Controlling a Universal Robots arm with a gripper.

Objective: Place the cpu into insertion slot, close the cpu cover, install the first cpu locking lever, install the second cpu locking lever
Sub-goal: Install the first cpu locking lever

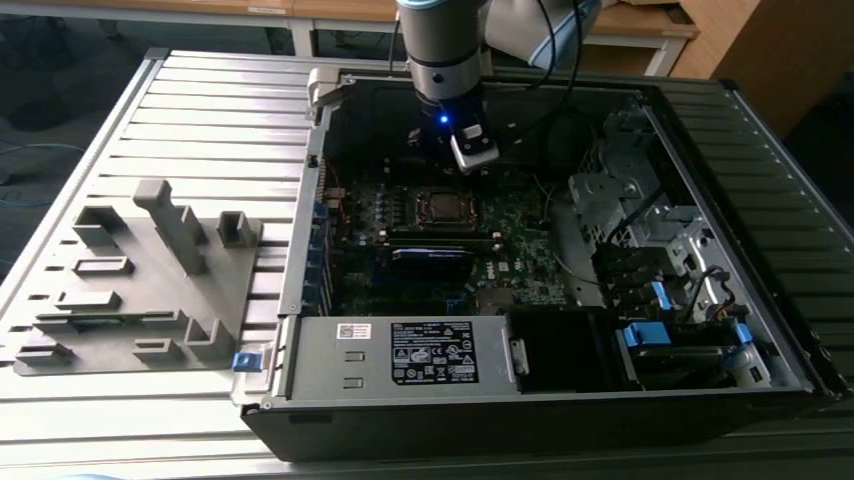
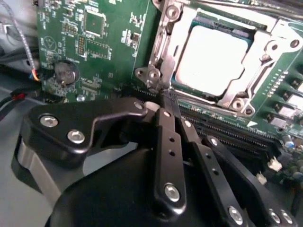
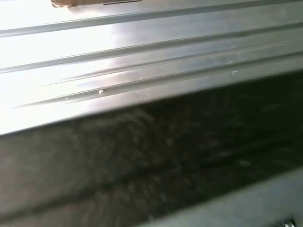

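Observation:
In the second wrist view the cpu [image 2: 215, 59] lies flat in the socket, its pale metal top facing up. The cpu cover [image 2: 165, 52], a shiny silver frame, lies down around it. My gripper [image 2: 168, 97] is shut, its black fingers [image 2: 163, 142] pressed together, and the tips sit at the socket's corner by a screw boss [image 2: 152, 74]. I cannot tell whether they touch a locking lever. In the exterior view the gripper [image 1: 467, 158] hangs inside the open computer case, just behind the socket [image 1: 441, 207].
The green motherboard [image 1: 514, 235] fills the case floor, with memory slots [image 2: 236, 137] beside the socket and a coin cell [image 2: 65, 72] further off. A white-labelled power supply [image 1: 427, 352] sits at the case front. A grey fixture tray [image 1: 134, 280] lies on the ribbed table [image 3: 142, 42] at the exterior view's left.

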